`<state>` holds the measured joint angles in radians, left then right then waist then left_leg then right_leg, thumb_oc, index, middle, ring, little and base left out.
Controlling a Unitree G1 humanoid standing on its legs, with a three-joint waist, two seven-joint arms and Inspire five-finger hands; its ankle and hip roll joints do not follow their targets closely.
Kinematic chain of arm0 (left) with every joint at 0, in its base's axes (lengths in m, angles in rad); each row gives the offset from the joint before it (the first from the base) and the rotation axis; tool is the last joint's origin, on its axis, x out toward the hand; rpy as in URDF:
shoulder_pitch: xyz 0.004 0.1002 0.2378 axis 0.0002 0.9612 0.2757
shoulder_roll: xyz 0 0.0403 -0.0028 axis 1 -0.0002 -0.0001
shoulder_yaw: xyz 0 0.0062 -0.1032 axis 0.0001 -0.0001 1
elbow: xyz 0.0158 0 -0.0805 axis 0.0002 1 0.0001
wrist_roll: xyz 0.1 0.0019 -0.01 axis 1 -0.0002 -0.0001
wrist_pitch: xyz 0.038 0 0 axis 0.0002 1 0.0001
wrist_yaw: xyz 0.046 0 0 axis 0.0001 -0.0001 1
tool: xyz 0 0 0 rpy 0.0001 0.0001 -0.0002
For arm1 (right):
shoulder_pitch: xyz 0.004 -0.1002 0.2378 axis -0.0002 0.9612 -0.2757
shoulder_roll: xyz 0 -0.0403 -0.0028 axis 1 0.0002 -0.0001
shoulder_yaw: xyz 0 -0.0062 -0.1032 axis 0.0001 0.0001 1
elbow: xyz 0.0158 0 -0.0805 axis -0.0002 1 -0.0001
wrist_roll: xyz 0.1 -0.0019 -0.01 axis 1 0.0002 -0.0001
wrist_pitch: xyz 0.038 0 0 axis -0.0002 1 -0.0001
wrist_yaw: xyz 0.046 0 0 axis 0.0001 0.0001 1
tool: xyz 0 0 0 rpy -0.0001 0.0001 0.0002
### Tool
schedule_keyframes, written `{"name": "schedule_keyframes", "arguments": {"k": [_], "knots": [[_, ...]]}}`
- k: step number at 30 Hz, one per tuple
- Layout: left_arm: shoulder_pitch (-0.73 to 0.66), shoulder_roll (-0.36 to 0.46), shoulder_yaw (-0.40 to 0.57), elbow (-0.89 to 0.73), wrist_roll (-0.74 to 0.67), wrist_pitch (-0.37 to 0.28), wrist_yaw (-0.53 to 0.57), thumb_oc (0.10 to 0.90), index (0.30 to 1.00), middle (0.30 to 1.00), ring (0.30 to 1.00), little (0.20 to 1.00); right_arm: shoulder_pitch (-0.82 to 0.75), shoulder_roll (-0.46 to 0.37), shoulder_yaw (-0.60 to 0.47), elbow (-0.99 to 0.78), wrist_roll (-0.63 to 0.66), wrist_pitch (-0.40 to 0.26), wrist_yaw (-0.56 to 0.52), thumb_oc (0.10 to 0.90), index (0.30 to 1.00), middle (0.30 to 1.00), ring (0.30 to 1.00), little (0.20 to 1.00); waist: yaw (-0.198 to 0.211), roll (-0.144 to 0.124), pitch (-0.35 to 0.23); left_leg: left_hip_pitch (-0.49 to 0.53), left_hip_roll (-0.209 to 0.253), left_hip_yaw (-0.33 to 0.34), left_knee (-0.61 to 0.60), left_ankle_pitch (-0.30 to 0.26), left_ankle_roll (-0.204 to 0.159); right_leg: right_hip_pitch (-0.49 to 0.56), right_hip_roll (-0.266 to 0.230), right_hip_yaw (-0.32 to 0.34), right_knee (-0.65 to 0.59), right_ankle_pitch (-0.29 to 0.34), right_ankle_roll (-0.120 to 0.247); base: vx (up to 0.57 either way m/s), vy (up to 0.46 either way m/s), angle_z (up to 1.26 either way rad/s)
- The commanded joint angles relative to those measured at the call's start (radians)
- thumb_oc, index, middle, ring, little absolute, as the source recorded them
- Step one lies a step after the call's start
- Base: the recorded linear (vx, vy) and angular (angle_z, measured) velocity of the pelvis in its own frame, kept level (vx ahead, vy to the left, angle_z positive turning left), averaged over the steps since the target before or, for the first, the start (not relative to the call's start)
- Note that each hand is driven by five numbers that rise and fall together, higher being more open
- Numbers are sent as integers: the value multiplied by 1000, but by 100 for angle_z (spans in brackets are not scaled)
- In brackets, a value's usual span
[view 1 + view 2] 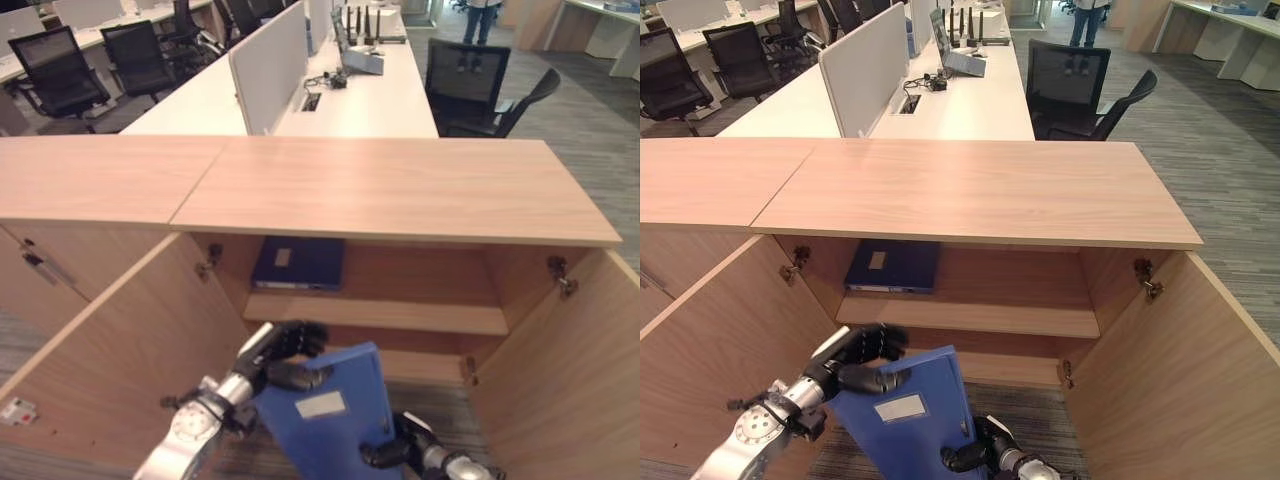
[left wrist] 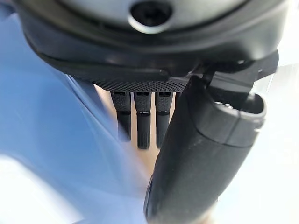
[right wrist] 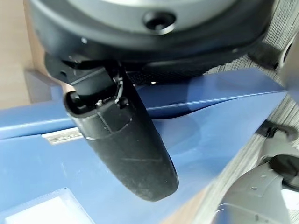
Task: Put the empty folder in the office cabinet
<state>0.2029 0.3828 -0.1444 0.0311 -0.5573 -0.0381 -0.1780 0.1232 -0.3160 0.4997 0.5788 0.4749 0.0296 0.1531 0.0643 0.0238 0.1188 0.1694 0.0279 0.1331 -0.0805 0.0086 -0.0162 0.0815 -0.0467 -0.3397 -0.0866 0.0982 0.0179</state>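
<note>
Blue folder [image 1: 330, 415] upright, long axis tilted toward the open cabinet [image 1: 400, 190], just released at its top corner by my left hand [image 1: 285, 355] and pinched at its lower edge by my right hand [image 1: 405, 450]; lower shelf [image 1: 385, 315] lies straight ahead.

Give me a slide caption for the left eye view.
Only the right hand holds a blue folder before the open cabinet.

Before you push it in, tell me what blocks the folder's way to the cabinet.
Nothing visible. Both doors are open, and the blue folder, held by the right hand alone, faces the cabinet. A dark folder lies on the upper shelf's left.
</note>
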Motion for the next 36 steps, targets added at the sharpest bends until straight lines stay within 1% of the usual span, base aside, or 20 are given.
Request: {"name": "schedule_keyframes", "arguments": {"k": [1,4,5,6,7,11,13,16,18,19,20,22,25,28,31,32,33,34,35,36], "knots": [[58,-141,46,266,-292,30,32,800,900,900,900,900,-16,75,-355,-91,297,-95,-68,400,300,300,300,300,-17,-41,-6,-34,17,-48,-7,-21,-49,43,-58,-3,-1,-42,85,3,-89,23],[49,-242,152,504,-390,42,94,800,900,900,900,900,-15,101,-475,-125,379,-129,-103,400,300,300,300,300,-20,-37,11,-53,26,-67,-7,-13,-52,24,-52,-14,14,-52,79,10,-85,24],[37,-253,175,585,-389,42,116,800,900,900,900,900,-23,106,-504,-130,406,-142,-120,400,300,300,300,300,-22,-33,17,-57,29,-72,-7,-10,-54,14,-51,-17,27,-58,76,-10,-47,1],[35,-253,175,587,-389,41,115,800,900,900,900,900,-24,106,-505,-130,406,-142,-120,400,300,300,300,300,-23,-34,15,-62,27,-73,-7,-7,-53,9,-53,-19,27,-56,76,-6,-44,1],[14,-269,216,725,-383,51,144,800,900,900,900,900,-56,114,-546,-135,447,-163,-148,400,300,300,300,300,-27,-23,30,-71,37,-77,2,-9,-55,-14,-54,-18,65,-76,66,-35,-32,2],[-1,-277,265,848,-398,51,171,800,900,900,900,900,-103,109,-585,-162,495,-195,-184,400,300,300,300,300,-32,-18,64,-147,35,-78,104,-22,-51,-63,-66,-14,118,-98,45,-67,-23,12],[5,-278,291,904,-381,49,184,800,900,900,900,900,-126,97,-609,-185,522,-221,-199,400,300,300,300,300,-30,-18,88,-210,38,-59,203,-34,-57,-71,-74,-14,134,-115,28,-35,-19,11],[9,-278,291,923,-362,49,187,800,900,900,900,900,-137,93,-617,-197,537,-227,-203,400,300,300,300,300,-23,-13,101,-249,42,-52,231,-27,-60,-66,-77,-19,131,-132,27,16,8,5],[24,-268,289,984,-293,59,189,800,900,900,900,900,-164,88,-621,-203,582,-246,-195,400,300,300,300,300,-1,-16,109,-380,21,-75,208,54,-66,-78,-78,-10,111,-128,38,80,63,11],[23,-267,290,985,-292,58,188,800,900,900,900,900,-165,88,-620,-202,583,-246,-194,400,300,300,300,300,1,-18,108,-381,22,-73,211,49,-67,-80,-78,-7,114,-133,38,62,48,9],[20,-261,286,1004,-261,59,186,800,900,900,900,900,-175,92,-620,-205,604,-250,-188,400,300,300,300,300,6,-16,108,-397,18,-83,199,68,-68,-93,-75,6,115,-128,40,87,75,-28],[43,-261,283,1091,-166,72,169,800,900,900,900,900,-189,113,-617,-228,656,-260,-172,400,300,300,300,300,15,4,88,-355,26,-79,111,93,-64,-88,-62,31,96,-124,47,134,122,-62],[40,-257,273,1125,-139,68,170,800,900,900,900,900,-227,122,-599,-240,694,-271,-164,400,300,300,300,300,20,13,91,-336,20,-81,66,104,-58,-91,-63,41,90,-122,49,62,92,-46],[24,-249,252,1152,-119,66,178,800,900,900,900,900,-331,131,-567,-267,742,-305,-165,400,300,300,300,300,27,25,110,-325,15,-67,34,114,-46,-119,-69,55,91,-110,50,-44,92,-13],[20,-245,212,1145,-102,61,185,800,900,900,900,900,-450,168,-564,-336,825,-379,-162,400,300,300,300,300,38,37,131,-333,6,-59,23,114,-34,-160,-78,66,93,-91,55,-61,111,-11],[19,-241,182,1129,-89,59,197,800,900,900,900,900,-528,200,-580,-367,873,-431,-174,400,300,300,300,300,47,43,141,-342,-1,-57,17,108,-29,-179,-83,73,94,-88,62,-51,87,3],[16,-241,182,1129,-89,59,197,800,900,900,900,900,-530,200,-581,-367,872,-432,-174,400,300,300,300,300,48,43,141,-347,-1,-56,18,113,-28,-184,-83,74,92,-82,61,-34,81,3],[16,-238,169,1125,-87,60,202,800,900,900,900,900,-566,210,-584,-372,895,-459,-185,400,300,300,300,300,53,46,145,-352,-5,-56,17,108,-25,-191,-88,76,95,-84,65,-50,87,-2],[9,-230,142,1129,-68,56,217,800,900,900,900,900,-656,195,-591,-345,921,-505,-216,400,300,300,300,300,61,49,154,-367,-12,-53,21,106,-21,-211,-99,80,101,-77,69,-52,105,-1],[3,-222,129,1122,-62,53,224,800,900,900,900,900,-708,183,-609,-334,922,-524,-233,400,300,300,300,300,69,52,161,-378,-16,-51,25,104,-19,-219,-105,80,105,-75,72,-48,83,-1]]}}
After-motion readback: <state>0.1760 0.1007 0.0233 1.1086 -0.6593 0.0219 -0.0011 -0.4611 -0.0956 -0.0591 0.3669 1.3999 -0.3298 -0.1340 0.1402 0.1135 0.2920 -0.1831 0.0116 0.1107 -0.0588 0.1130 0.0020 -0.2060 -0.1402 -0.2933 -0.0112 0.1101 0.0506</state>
